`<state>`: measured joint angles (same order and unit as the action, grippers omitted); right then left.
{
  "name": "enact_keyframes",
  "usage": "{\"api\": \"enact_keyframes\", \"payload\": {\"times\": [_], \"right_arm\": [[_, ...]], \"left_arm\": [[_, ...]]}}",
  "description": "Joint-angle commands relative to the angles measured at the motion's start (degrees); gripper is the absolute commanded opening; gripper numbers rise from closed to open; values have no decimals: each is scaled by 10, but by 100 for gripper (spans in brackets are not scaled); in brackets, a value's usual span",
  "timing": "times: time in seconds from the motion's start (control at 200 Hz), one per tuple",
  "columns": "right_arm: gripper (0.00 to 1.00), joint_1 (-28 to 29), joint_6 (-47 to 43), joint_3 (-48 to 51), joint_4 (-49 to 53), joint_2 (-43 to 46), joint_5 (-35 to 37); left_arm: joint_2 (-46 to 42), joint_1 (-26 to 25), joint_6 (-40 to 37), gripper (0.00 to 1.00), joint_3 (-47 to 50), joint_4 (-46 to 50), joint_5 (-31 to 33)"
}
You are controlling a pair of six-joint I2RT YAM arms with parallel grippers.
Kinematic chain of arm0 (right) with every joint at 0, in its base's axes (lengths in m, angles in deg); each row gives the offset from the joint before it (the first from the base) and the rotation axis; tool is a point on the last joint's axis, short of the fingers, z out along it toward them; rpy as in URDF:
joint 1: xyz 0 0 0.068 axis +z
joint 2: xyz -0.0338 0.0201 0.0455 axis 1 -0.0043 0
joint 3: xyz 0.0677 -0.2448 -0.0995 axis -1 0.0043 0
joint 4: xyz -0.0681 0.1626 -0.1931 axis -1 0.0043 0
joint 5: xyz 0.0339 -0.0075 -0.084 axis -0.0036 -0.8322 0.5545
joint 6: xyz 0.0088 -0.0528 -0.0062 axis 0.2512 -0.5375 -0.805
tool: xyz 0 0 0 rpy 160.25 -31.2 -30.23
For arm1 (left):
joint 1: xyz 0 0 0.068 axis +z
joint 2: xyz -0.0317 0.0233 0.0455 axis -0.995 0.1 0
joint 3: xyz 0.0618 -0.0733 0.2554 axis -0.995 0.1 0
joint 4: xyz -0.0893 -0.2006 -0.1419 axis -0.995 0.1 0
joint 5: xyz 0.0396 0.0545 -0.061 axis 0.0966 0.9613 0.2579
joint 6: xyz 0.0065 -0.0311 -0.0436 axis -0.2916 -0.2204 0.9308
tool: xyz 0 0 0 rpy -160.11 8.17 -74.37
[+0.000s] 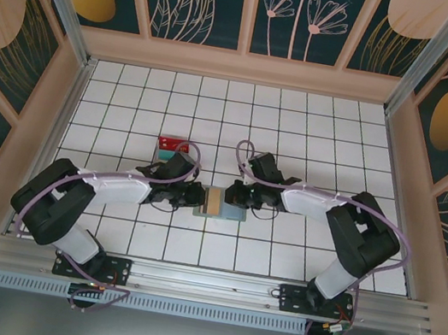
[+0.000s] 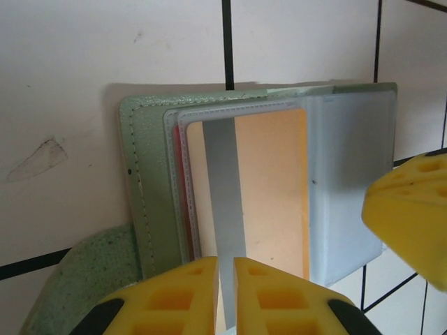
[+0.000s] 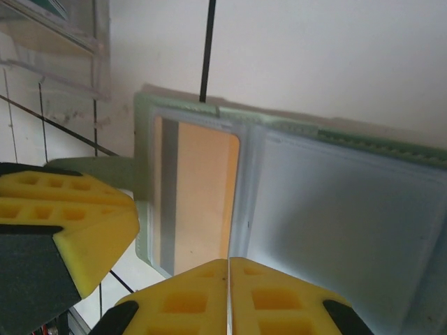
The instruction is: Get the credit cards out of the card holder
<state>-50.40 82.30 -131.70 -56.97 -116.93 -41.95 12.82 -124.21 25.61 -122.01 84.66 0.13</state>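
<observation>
Credit cards sit inside the grey-green folding card holder, open on the white tiled desk — a tan plastic card on top, a red edge behind. None looks out yet. Nearly closed, the left claw hovers over the tan plastic card's near edge; the right claw — shut — moves above the pale-blue flap.

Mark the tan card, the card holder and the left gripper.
tan card (image 2: 272,188): left wrist view, tan face beside the grey stripe.
card holder (image 2: 147,181): left wrist view, green cover's left edge.
left gripper (image 2: 225,264): left wrist view, midway between its fingertips.
</observation>
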Motion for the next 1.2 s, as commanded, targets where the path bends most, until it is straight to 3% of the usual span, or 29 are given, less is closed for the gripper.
{"api": "enact_keyframes", "payload": {"times": [0.0, 1.016, 1.091, 1.196], "right_arm": [[10, 7, 10, -18, -5, -10, -19], [13, 8, 28, -14, -30, -63, -58], [11, 8, 28, -13, -33, -65, -62], [0, 8, 28, -12, -34, -64, -62]], "left_arm": [[15, 0, -5, 15, -2, -2, -7], [40, -11, -5, 14, -6, 4, -9], [42, -11, -5, 14, -7, 3, -10], [42, -13, -5, 14, -7, 5, -10]]}}
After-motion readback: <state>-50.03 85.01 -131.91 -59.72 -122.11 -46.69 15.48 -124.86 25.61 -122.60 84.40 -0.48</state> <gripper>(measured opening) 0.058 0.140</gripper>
